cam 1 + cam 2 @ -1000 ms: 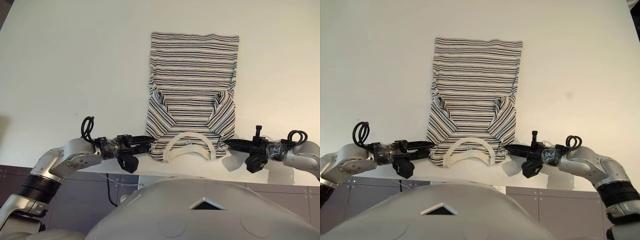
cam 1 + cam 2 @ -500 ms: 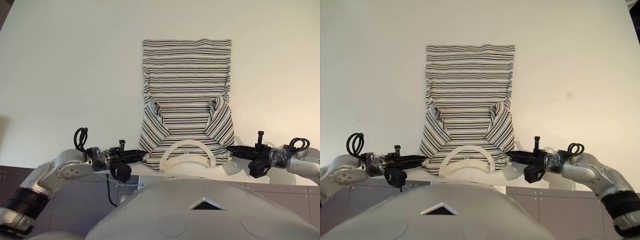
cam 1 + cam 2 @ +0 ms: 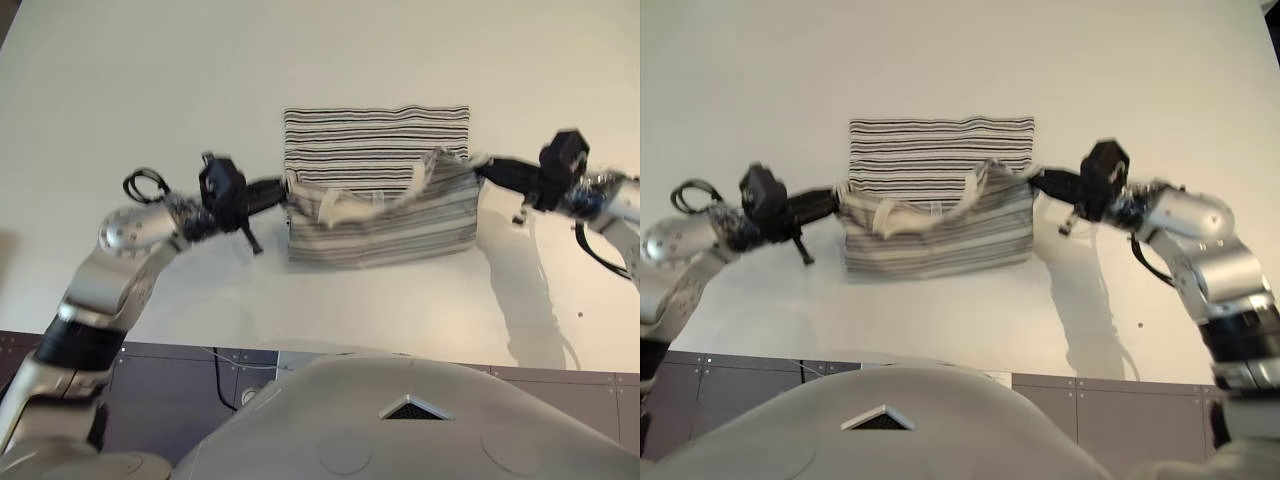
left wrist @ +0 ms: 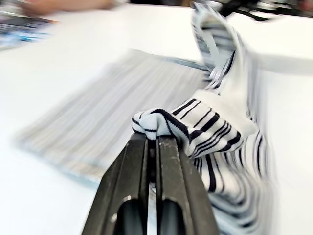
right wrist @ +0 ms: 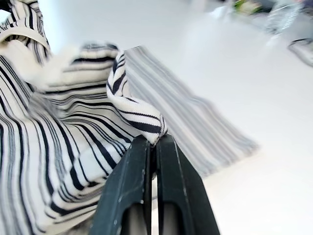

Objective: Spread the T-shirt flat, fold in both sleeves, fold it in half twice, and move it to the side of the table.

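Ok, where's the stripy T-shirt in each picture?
Left eye view: the T-shirt is in the middle of the table, its near half lifted up.
Right eye view: same spot, middle of the table.
Left wrist view: a bunched corner is pinched in the left gripper.
Right wrist view: another bunched corner is pinched in the right gripper.
Shared landmark: the flat striped layer lying beyond the lifted part.

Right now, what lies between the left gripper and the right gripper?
The T-shirt: its raised shoulder edge spans from the left gripper to the right gripper, sagging at the collar, as the left eye view shows.
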